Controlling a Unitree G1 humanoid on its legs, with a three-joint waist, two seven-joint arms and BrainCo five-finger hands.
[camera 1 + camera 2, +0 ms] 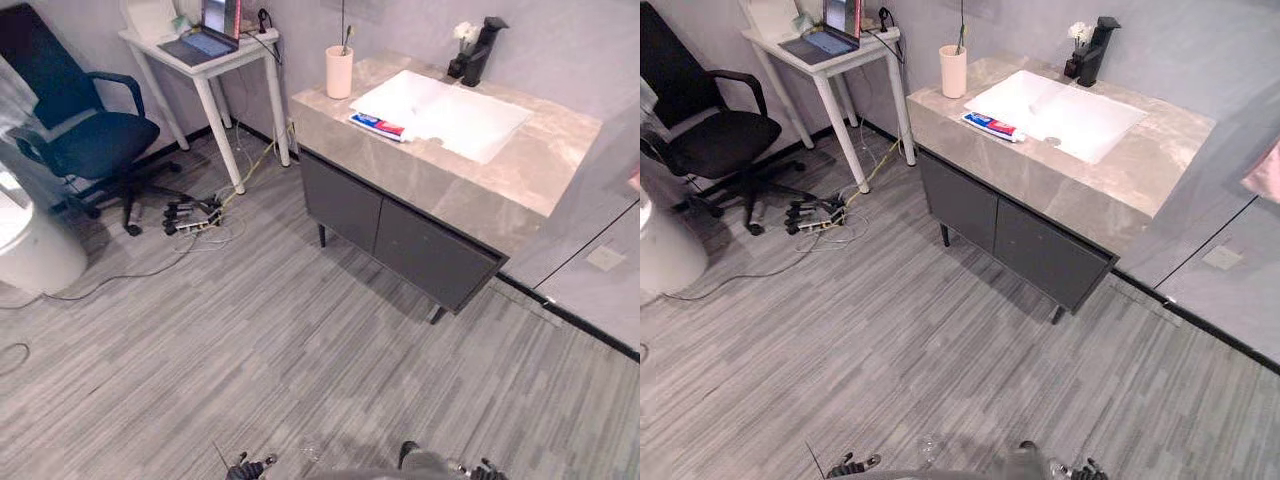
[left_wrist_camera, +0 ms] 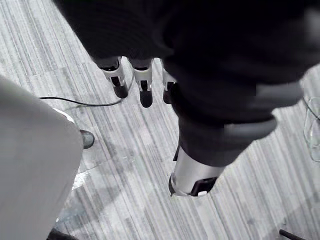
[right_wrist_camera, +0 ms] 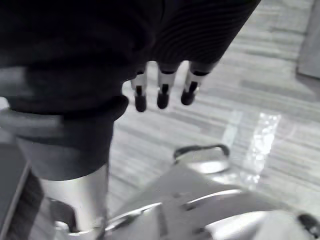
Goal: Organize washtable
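The washtable stands ahead to the right, a stone-grey counter on a dark cabinet with a white sink set in it. A toothpaste tube lies on the counter at the sink's left edge. Behind it, at the counter's corner, a pale cup holds a toothbrush. A black faucet and a small vase of white flowers stand at the back. My left hand hangs over the floor, fingers relaxed and holding nothing. My right hand hangs the same way, far from the washtable.
A dark office chair and a white desk with a laptop stand at the left. Cables and a power strip lie on the floor between them. A white round bin sits at the far left. Grey floor stretches to the washtable.
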